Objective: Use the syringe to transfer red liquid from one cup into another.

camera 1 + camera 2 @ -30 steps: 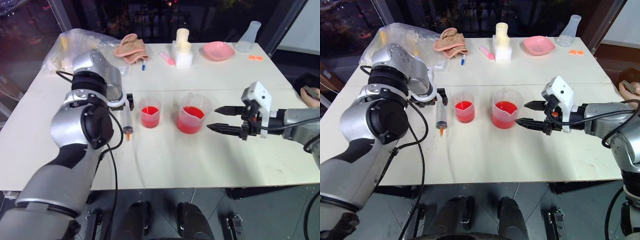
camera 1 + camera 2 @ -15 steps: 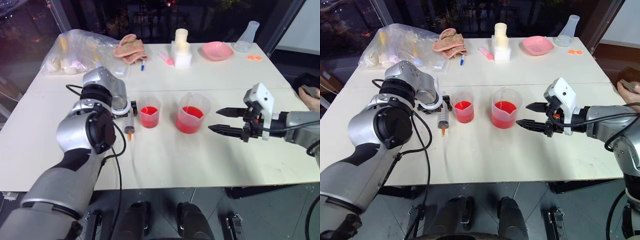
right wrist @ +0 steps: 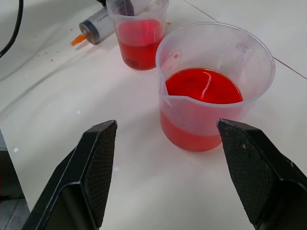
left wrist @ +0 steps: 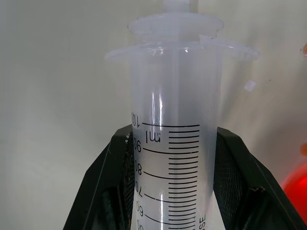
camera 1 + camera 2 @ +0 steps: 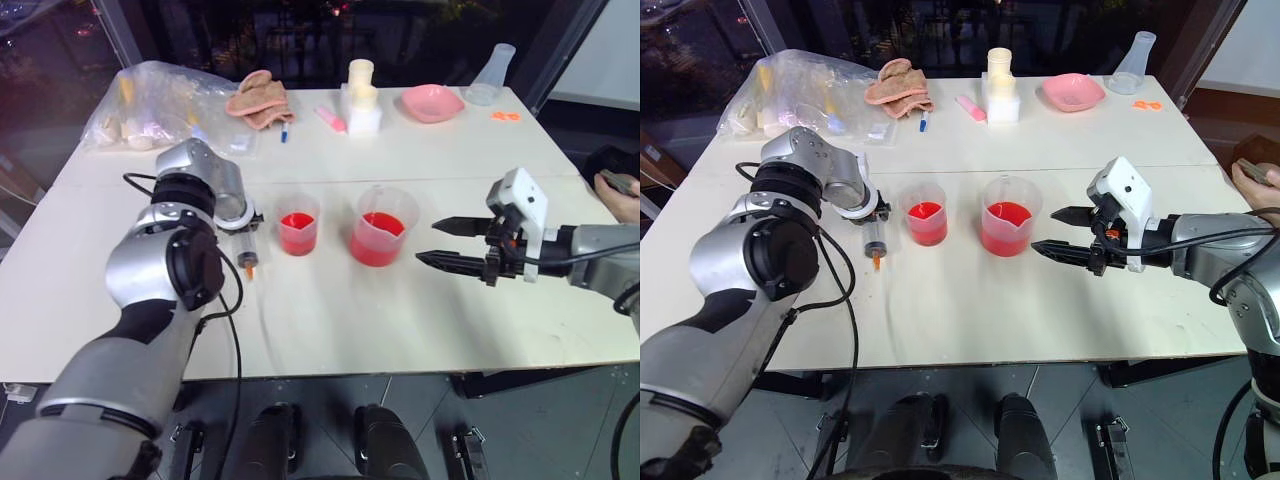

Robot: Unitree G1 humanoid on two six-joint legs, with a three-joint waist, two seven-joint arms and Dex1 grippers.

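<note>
The syringe (image 5: 245, 250) lies flat on the white table (image 5: 330, 310), its orange tip (image 5: 878, 265) pointing toward the front edge. My left gripper (image 4: 172, 134) is shut on its clear barrel (image 4: 175, 96), one black finger (image 4: 120, 163) pressed against each side. Just right of it stands the smaller cup (image 5: 298, 232), and further right the larger lipped cup (image 5: 380, 238); both hold red liquid (image 3: 204, 86). My right gripper (image 5: 426, 242) hangs open a short way right of the larger cup, pointing at it, with nothing between its fingers.
Along the table's back are a plastic bag (image 5: 150, 100), a pinkish cloth (image 5: 260, 97), a blue pen (image 5: 285, 132), a pink marker (image 5: 333, 118), white containers (image 5: 363, 95), a pink bowl (image 5: 434, 102) and a clear flask (image 5: 495, 73). A person's hand (image 5: 622, 192) shows at the right edge.
My left gripper has come down over the syringe and shut on its barrel. The right gripper has stayed where it was, open.
</note>
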